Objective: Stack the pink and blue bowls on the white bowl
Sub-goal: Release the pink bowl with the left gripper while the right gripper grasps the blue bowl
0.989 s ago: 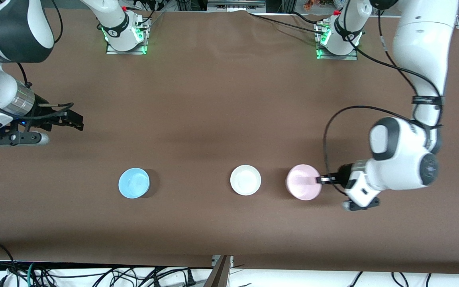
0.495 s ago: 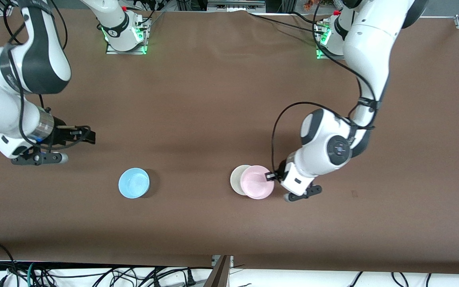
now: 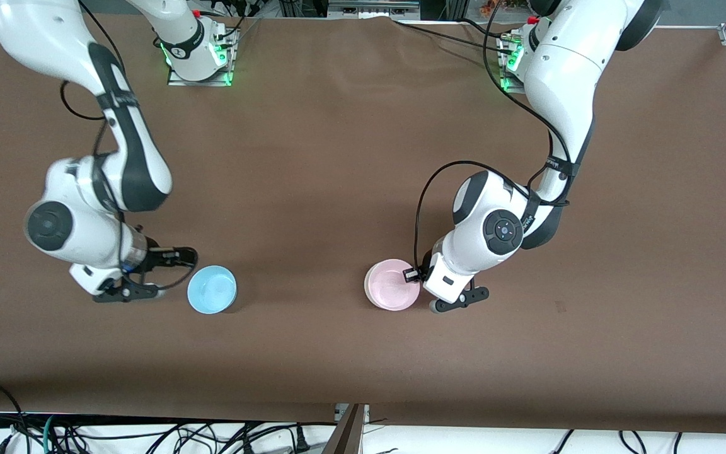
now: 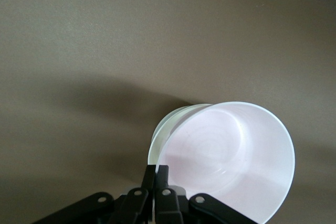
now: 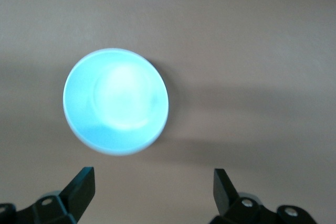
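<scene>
The left arm reaches out from its base, bends sharply at the elbow and drops its wrist low toward the middle of the surface. The left gripper (image 3: pixel 411 275) has its fingers (image 4: pixel 156 181) pinched tight on the rim of the pink bowl (image 3: pixel 392 293). The right arm folds down at its own end of the surface, wrist low and turned sideways. The right gripper (image 3: pixel 180 257) seems to hang well above the surface, its fingers (image 5: pixel 81 187) spread wide with nothing between them.

Blue bowl (image 5: pixel 115 100) (end effector (image 5: pixel 155 192) spread)
</scene>
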Available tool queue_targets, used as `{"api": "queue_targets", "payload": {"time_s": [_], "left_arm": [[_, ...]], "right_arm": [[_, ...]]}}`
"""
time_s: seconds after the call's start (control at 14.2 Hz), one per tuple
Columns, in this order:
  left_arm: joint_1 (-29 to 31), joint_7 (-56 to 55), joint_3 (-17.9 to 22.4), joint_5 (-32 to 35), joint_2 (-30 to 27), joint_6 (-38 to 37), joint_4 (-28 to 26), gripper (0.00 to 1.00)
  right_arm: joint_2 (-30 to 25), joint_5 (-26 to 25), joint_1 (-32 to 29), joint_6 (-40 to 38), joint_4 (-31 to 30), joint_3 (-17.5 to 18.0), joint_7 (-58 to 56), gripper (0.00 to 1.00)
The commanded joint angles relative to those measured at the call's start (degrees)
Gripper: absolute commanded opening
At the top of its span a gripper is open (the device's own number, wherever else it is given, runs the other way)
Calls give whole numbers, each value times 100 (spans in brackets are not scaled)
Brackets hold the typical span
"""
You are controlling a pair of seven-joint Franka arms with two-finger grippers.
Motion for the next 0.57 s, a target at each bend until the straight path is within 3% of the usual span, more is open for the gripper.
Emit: {"api": "queue_targets", "payload": {"time_s": [0.0,0.35,0.49], "left_arm": [[-62,-150,-18,175,102,-21,94,0],[-97,-159,-18,166,217,-13,94,0],[-97,-159,-18,157,234,-13,94,0]], "right_arm": [[314,70,-8,250,176,0,-98,99],[868,43,-43,620,606,-18,-124,98],[974,61,-52,629,677,-18,-116,91]]}}
